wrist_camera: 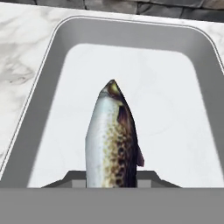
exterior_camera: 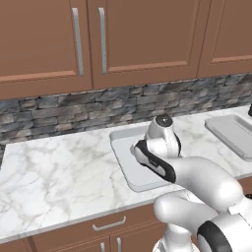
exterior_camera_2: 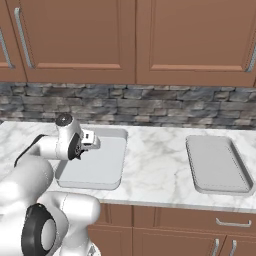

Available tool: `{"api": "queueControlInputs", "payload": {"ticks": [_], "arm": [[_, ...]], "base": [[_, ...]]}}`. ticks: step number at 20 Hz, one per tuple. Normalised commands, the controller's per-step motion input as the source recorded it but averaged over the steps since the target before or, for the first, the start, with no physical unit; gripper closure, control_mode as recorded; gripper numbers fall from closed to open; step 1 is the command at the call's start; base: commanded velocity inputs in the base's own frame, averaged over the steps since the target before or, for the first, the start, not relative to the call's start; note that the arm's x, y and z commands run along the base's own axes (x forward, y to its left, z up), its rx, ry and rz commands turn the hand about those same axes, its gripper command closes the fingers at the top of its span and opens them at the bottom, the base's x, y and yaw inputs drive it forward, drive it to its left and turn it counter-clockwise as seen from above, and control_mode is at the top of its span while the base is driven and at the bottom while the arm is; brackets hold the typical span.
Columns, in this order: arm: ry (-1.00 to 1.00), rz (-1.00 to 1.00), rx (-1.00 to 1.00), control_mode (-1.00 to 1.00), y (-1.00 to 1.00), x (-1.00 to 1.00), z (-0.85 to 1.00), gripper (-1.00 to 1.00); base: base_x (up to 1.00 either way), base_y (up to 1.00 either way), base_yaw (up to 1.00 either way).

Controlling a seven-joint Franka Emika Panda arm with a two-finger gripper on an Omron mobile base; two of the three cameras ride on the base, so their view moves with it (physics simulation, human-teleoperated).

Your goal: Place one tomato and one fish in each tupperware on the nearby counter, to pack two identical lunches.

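Observation:
My gripper is shut on a slim silvery grey fish with a speckled yellowish side. It holds the fish tail-end, with the head pointing away over the floor of the left tupperware. From the right base view the gripper hovers low above that same tray, near its back left part. In the left base view my arm covers much of this tupperware. A second tupperware lies bare further right on the counter. The tomato is out of view.
The white marble counter runs along a grey stone backsplash, under brown wall cabinets. Open marble lies left of the left tray and between the two trays. Cabinet drawers sit below the counter's front edge.

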Motion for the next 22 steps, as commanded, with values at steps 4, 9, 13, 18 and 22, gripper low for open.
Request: {"api": "queueControlInputs", "payload": {"ticks": [4,9,13,18,22], "arm": [[0.0,0.0,0.0,-1.0,0.06,0.13,-0.41,1.0],[0.0,-0.01,0.0,-1.0,0.08,0.15,-0.33,1.0],[0.0,0.0,0.0,-1.0,0.0,0.11,-0.25,1.0],[0.0,0.0,0.01,-1.0,0.0,0.17,-0.19,1.0],[0.0,0.0,0.0,-1.0,0.0,0.18,-0.22,1.0]], "base": [[0.0,0.0,0.0],[0.0,0.0,0.0],[0.0,0.0,0.0],[0.0,0.0,0.0],[0.0,0.0,0.0]]}}
